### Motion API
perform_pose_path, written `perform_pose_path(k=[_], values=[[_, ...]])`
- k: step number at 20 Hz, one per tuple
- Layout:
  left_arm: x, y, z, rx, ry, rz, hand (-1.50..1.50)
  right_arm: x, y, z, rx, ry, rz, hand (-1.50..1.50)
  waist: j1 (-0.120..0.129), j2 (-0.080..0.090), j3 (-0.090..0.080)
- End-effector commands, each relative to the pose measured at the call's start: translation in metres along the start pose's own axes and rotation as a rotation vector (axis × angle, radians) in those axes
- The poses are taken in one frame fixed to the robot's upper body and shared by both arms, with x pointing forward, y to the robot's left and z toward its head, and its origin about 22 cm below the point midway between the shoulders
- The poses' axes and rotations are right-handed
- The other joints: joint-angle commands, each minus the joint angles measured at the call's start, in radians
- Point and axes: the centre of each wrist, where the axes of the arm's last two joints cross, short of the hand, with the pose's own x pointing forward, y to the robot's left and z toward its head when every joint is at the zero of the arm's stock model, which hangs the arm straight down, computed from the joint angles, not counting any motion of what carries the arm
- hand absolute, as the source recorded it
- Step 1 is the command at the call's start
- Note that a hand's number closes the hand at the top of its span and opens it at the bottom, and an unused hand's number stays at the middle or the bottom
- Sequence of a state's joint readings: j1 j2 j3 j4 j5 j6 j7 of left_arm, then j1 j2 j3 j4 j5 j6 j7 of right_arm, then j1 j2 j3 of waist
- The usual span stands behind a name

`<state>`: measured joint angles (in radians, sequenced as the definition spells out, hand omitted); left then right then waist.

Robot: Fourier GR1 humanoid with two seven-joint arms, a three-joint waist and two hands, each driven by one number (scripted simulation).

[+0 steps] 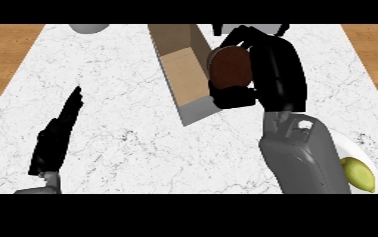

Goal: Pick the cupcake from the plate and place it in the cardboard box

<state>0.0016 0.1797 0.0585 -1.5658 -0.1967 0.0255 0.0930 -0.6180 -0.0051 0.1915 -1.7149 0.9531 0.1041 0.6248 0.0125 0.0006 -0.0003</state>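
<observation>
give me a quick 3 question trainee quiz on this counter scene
1. True or false: the right hand is curled round the cupcake.
2. The cupcake is: A) on the plate, B) beside the cardboard box, held at its right wall, C) on the wooden edge.
3. Which hand rests open at the view's lower left?

Key: 1 true; 2 B; 3 the left hand.

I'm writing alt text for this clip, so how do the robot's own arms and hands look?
Both hands are matt black. The left hand shows as a slim, dark, tapering shape at the lower left. The right hand is bulkier, with thick black fingers. The right forearm is a smooth grey rounded casing with a small white mark near the wrist. Only a sliver of grey shows at the left forearm. No cables show.
</observation>
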Motion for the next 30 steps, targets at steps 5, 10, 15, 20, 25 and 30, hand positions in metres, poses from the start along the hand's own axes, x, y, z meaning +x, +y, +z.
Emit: perform_pose_path(k=[5,10,15,20,25,30], values=[[-0.003,0.007,0.006,-0.002,0.009,0.009,0.0,0.018,0.031,-0.062,0.064,0.066,0.004,1.5,0.008,0.002,0.0],[-0.015,0.012,0.01,-0.015,-0.021,-0.013,0.0,0.01,0.073,-0.086,0.111,0.131,0.025,1.5,0.039,0.011,-0.001],[-0.001,-0.006,0.001,-0.026,-0.001,-0.005,0.0,0.026,0.09,-0.106,0.154,0.151,0.053,1.5,0.036,0.009,0.0],[0.009,-0.019,-0.015,-0.048,-0.025,-0.004,0.0,0.0,0.113,-0.109,0.182,0.274,0.017,-1.5,0.053,0.017,0.0],[0.02,-0.015,-0.02,-0.036,-0.045,-0.003,0.0,-0.025,0.129,-0.105,0.155,0.262,-0.026,-1.5,0.049,0.016,0.0],[0.017,-0.008,-0.014,-0.035,-0.038,-0.012,0.0,-0.029,0.125,-0.108,0.017,0.239,-0.189,-1.5,0.07,0.02,0.001]])
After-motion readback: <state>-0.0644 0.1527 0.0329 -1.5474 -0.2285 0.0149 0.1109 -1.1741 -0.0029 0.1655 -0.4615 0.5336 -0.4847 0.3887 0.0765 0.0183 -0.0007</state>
